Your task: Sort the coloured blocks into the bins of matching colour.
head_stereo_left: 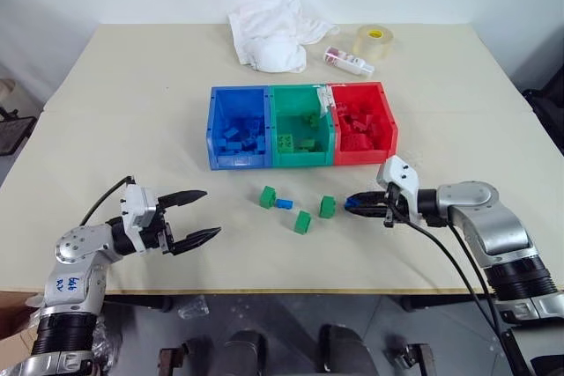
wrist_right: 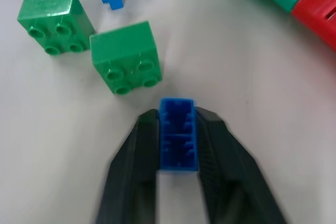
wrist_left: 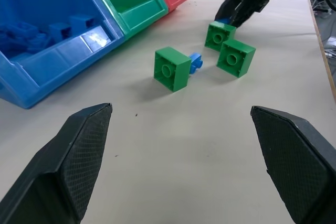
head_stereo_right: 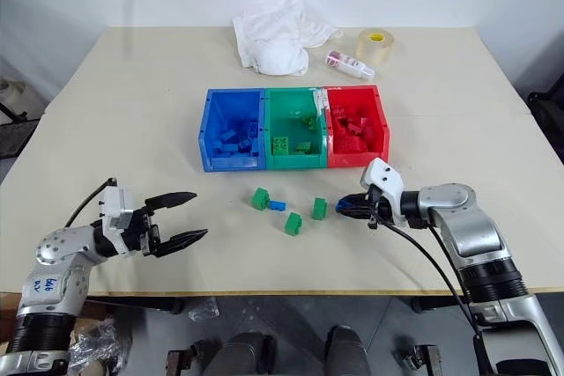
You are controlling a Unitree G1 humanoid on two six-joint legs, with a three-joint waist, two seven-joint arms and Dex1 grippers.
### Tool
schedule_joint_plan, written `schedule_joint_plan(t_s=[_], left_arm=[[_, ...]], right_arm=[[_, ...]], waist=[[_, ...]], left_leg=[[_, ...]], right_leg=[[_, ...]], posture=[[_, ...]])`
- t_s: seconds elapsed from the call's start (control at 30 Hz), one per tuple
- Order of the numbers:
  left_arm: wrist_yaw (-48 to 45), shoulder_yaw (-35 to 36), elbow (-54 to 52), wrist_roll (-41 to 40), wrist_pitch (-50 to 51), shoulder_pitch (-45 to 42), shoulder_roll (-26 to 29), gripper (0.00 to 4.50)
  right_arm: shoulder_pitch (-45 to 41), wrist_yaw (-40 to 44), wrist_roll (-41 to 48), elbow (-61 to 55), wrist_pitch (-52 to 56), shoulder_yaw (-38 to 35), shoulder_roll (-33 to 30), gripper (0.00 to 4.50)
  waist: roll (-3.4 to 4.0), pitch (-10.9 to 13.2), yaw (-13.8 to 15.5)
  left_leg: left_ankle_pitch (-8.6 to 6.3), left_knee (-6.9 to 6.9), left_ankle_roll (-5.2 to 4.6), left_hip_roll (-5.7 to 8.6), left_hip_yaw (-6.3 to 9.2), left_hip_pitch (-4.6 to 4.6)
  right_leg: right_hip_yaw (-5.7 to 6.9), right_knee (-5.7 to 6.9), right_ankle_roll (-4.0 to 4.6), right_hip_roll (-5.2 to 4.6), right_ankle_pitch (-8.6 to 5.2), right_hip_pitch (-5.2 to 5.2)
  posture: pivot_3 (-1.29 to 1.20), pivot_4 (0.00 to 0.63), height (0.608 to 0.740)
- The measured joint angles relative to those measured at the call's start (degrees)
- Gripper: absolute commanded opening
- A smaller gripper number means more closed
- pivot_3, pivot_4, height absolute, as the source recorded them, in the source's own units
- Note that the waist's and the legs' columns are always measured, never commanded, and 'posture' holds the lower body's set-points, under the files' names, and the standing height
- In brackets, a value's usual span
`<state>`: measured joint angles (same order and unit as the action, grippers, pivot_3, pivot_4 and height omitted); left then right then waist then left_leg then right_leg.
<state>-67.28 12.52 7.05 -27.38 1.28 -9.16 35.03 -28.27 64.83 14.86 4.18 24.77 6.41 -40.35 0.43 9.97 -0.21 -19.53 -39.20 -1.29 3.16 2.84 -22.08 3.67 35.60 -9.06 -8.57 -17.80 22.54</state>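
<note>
Right wrist view shows a small blue block (wrist_right: pixel 177 140) clamped between the two black fingers of the right gripper (wrist_right: pixel 177 129), low over the tabletop (head_stereo_left: pixel 132 112) and just beside a green block (wrist_right: pixel 126 56). Two more green blocks (head_stereo_left: pixel 268 196) (head_stereo_left: pixel 303 222) and another small blue block (head_stereo_left: pixel 284 203) lie loose on the tabletop, in front of the three joined bins: blue bin (head_stereo_left: pixel 238 160), green bin (head_stereo_left: pixel 300 160) and red bin (head_stereo_left: pixel 363 156), each with blocks of its own colour inside. Well to the left, the left gripper (head_stereo_left: pixel 198 216) hovers with its fingers spread wide, holding nothing. Behind the bins lie a white cloth (head_stereo_left: pixel 273 28), a small bottle (head_stereo_left: pixel 348 61) and a clear tape roll (head_stereo_left: pixel 374 42).
</note>
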Motion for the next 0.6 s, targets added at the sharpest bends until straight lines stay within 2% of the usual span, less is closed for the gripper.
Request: schedule_joint_plan(t_s=[0.1,0.3,0.4,0.6], left_arm=[[0.52,0.17,-0.28,-0.14,0.18,0.73,0.0,4.5],[1.19,0.29,-1.23,-0.3,0.52,0.42,-0.02,4.5],[1.26,0.07,-1.32,-0.3,0.47,-0.43,-0.08,4.5],[1.57,-0.04,-1.53,-0.31,0.48,-1.34,-0.15,4.5]], right_arm=[[-1.35,-0.72,1.16,-1.93,0.37,-0.7,0.15,0.46],[-15.23,-3.24,2.47,0.26,0.91,-1.8,6.74,0.46],[-23.11,-4.91,0.95,7.68,-1.41,0.79,14.31,0.46],[-34.63,-12.38,-6.15,31.79,-13.65,4.54,28.64,0.46]], waist=[[0.0,0.0,0.01],[0.0,0.0,-0.41],[0.0,0.0,-1.24],[0.0,0.0,-2.34]], left_leg=[[0.0,0.0,0.0,0.01,-0.01,0.0],[0.01,0.0,0.02,-0.03,-0.02,0.01],[0.02,0.01,0.03,-0.01,0.04,0.01],[0.02,0.09,0.03,0.06,0.15,0.01]], right_leg=[[-0.01,0.0,0.0,-0.01,0.0,0.0],[0.0,0.02,0.0,0.02,0.0,0.03],[0.03,0.1,0.0,0.01,0.0,0.04],[0.04,0.33,0.02,0.0,0.0,0.17]], posture=[[0.0,0.15,0.74],[0.0,0.15,0.74],[0.0,0.15,0.74],[0.0,0.15,0.74]])
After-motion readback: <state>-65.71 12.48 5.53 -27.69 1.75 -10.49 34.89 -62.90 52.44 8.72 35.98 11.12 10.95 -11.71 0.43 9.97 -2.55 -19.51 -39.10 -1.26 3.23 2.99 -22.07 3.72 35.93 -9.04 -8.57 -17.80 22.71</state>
